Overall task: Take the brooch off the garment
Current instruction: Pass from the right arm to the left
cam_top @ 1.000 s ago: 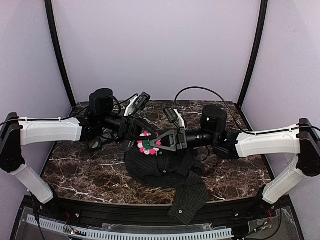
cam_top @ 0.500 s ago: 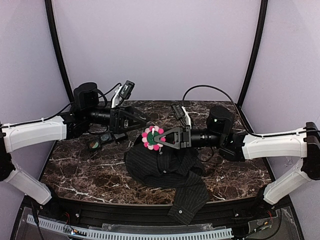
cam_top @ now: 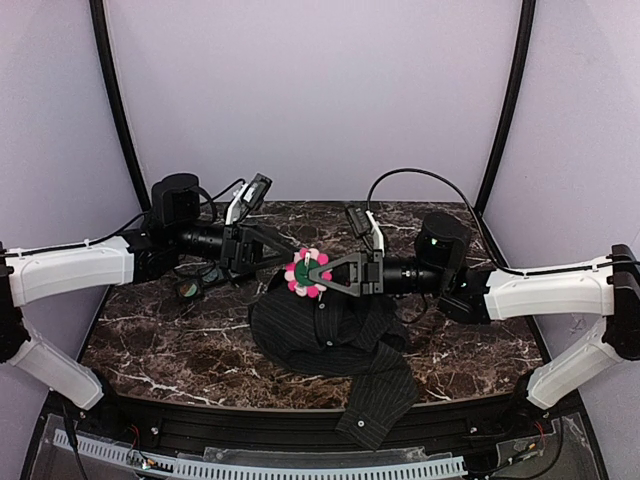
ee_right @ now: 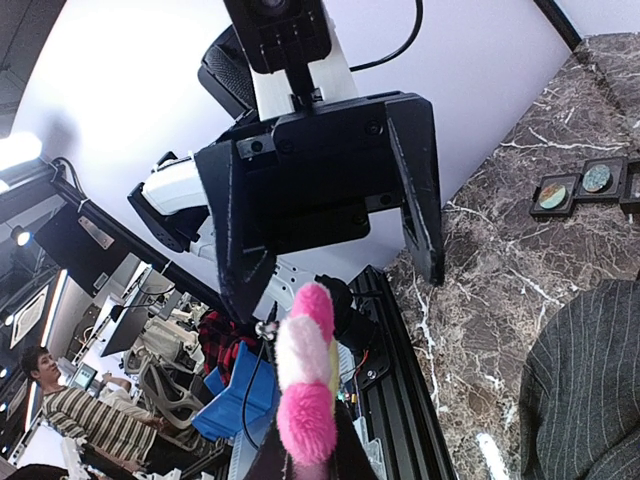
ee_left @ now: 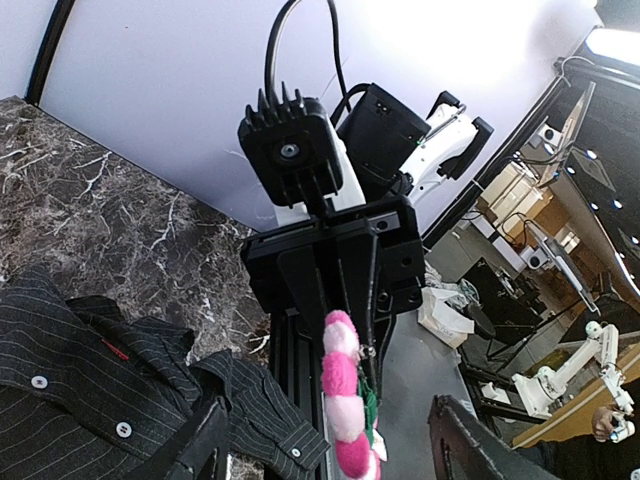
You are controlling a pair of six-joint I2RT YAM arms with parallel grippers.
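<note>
Nearest you, below and on the near side of both claws, the dark pinstriped shirt [cam_top: 325,335] lies crumpled on the marble bench [cam_top: 150,340], with one sleeve trailing over the front edge.

Above the shirt's far edge, your right claw [cam_top: 318,274] is pressed together on the brooch [cam_top: 306,273]. It pinches the pink-petalled flower by its side, so the brooch stands at the fingertips. In the right wrist view you see it edge-on, rising straight out of the pinch. The brooch is up off the fabric, with the shirt underneath it and slightly toward you.

Just to the left of that pinch, your left claw [cam_top: 275,258] faces the right one with its fingers spread wide. In the left wrist view, one dark finger [ee_left: 195,450] stands on either side of the brooch, and neither touches it.

Further left, past the left claw and lower on the bench, sit the small black trays [cam_top: 190,290].
</note>
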